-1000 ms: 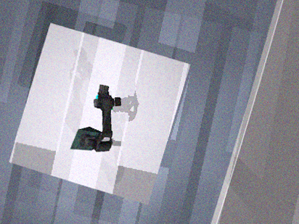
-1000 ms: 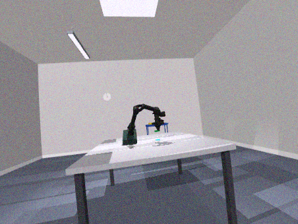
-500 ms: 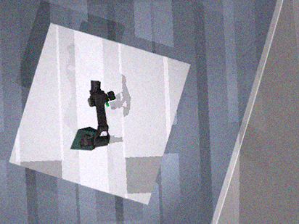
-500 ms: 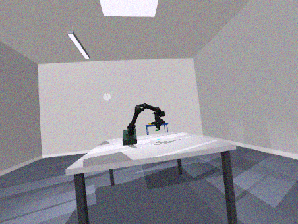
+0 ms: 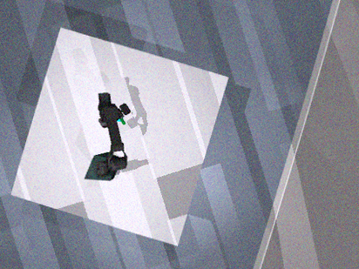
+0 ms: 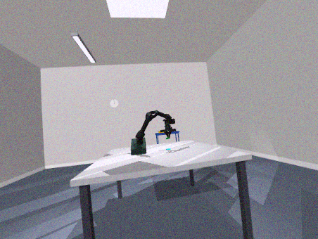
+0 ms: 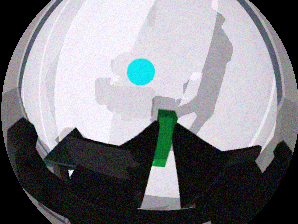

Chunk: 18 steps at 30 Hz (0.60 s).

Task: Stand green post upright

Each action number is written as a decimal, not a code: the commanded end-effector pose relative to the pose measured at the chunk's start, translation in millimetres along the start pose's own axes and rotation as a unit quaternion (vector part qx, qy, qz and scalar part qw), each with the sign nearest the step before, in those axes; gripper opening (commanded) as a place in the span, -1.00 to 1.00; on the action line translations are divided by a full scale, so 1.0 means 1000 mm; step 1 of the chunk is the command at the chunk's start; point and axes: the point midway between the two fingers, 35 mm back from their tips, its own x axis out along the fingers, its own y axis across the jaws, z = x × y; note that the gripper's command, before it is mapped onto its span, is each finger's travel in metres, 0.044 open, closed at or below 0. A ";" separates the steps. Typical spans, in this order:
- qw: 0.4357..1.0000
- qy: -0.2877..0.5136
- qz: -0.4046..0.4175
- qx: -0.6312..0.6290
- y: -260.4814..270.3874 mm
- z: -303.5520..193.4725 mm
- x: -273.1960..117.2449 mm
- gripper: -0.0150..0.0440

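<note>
The green post [image 7: 164, 142] [image 6: 167, 138] [image 5: 123, 122] is held between the fingertips of my gripper [image 7: 165, 125] [image 6: 168, 136], which is shut on it. In the wrist view the post runs lengthwise between the fingers, with its darker end toward the top of the picture. In the exterior view it hangs well above the table. Its exact tilt is too small to tell. The cyan circle [image 7: 141, 72] [image 6: 168, 149] lies flat on the table, ahead of and a little left of the post in the wrist view. In the top view the arm hides most of the circle.
The white table [image 5: 160, 89] [image 6: 211, 158] carries the arm's dark green base [image 5: 94, 170] [image 6: 134, 147]. Shadows of the arm fall across the table top near the circle. A blue stand [image 6: 160, 133] is in the background beyond the table.
</note>
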 end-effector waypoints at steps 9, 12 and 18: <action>0.996 0.002 0.003 -0.094 0.025 0.027 -0.003 -0.42; 0.993 0.003 0.003 -0.117 0.032 0.034 -0.003 -0.42; 0.987 0.006 0.004 -0.162 0.046 0.045 -0.003 -0.42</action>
